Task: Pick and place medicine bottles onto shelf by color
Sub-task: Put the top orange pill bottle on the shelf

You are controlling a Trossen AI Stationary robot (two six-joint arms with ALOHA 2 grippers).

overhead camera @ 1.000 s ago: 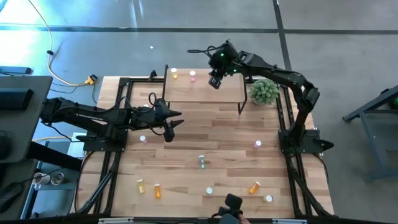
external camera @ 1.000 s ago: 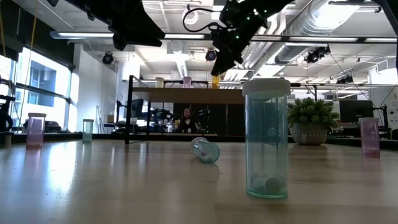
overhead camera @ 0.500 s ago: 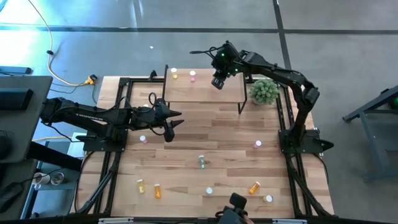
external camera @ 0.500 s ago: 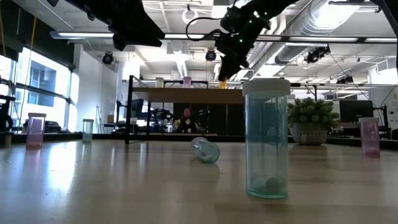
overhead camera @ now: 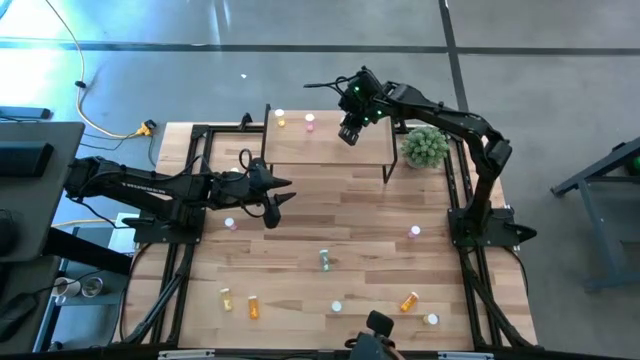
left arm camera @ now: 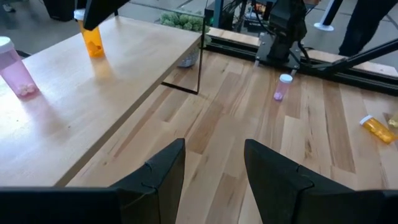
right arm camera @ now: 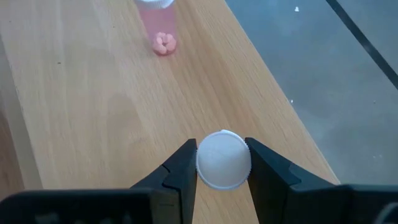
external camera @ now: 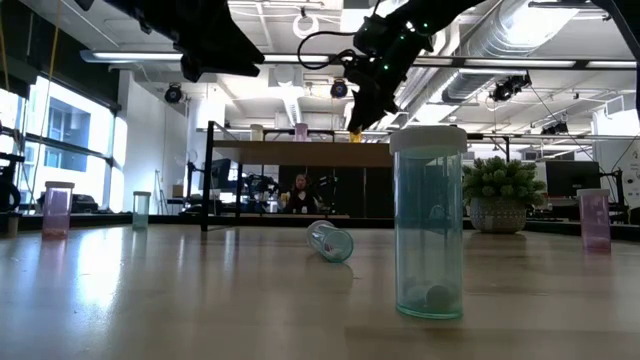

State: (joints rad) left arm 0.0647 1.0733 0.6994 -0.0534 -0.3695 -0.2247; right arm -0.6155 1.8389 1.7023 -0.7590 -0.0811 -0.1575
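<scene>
The shelf (overhead camera: 325,148) stands at the table's far edge. A yellow bottle (overhead camera: 281,120) and a pink bottle (overhead camera: 310,121) stand upright on its top. Over the shelf's right part, my right gripper (overhead camera: 348,130) is shut on an orange bottle (left arm camera: 92,41) with a white cap. The left wrist view shows the orange body below the dark fingers, at the shelf top. My left gripper (overhead camera: 280,196) hangs open over the table's left half, in front of the shelf, with nothing between its fingers (left arm camera: 163,167). My right gripper pinches the orange bottle's white cap (right arm camera: 224,159) between its two fingers, one on either side of the round rim. The fingers come from above, slanting down toward the shelf's left and near edges. The bottle hangs upright; whether its base touches the shelf top (external camera: 300,152) I cannot tell.
Several more bottles are spread on the table: pink ones (overhead camera: 231,224) (overhead camera: 414,232), a green one lying down (overhead camera: 324,260), and yellow (overhead camera: 226,297) and orange ones (overhead camera: 253,307) (overhead camera: 409,301) near the front edge. A green plant (overhead camera: 426,146) stands right of the shelf.
My right gripper has tipped and turned a little over the shelf, shifting the orange bottle slightly toward the plant side and lower over the shelf top. It stays shut on the bottle.
</scene>
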